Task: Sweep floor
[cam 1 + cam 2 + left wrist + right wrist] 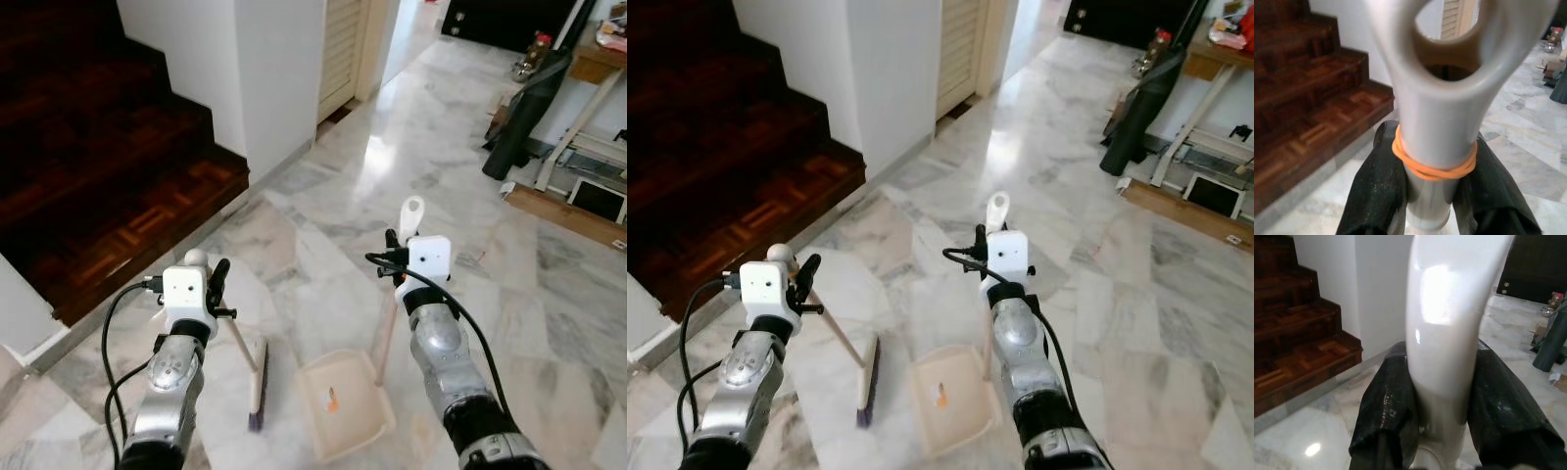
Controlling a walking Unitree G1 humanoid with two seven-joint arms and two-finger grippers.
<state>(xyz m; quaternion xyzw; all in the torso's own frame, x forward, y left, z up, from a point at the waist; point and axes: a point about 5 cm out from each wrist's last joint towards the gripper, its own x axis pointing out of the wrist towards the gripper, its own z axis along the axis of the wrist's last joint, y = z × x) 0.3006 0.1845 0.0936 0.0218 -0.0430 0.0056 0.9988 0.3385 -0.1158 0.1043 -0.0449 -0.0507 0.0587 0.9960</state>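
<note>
On my screens: left gripper (1432, 196) — both black fingers (1376, 191) clamped against the pale broom handle (1435, 127), just below an orange rubber band (1432, 169) wound round it. The broom (257, 377) slants down from that grip; its dark-bristled head rests on the marble floor (323, 235) in front of me, between the two arms.

Right gripper (1437, 416) — fingers (1388, 406) pinching the white handle (1449, 323) of the dustpan (345, 401). The cream pan sits flat on the floor, just beside the broom head, with a small orange scrap (332, 399) inside it.

Surroundings I note: dark wooden stairs (98, 166) on my left, a white wall (265, 69) beside them, a louvred door (343, 44) beyond.
</note>
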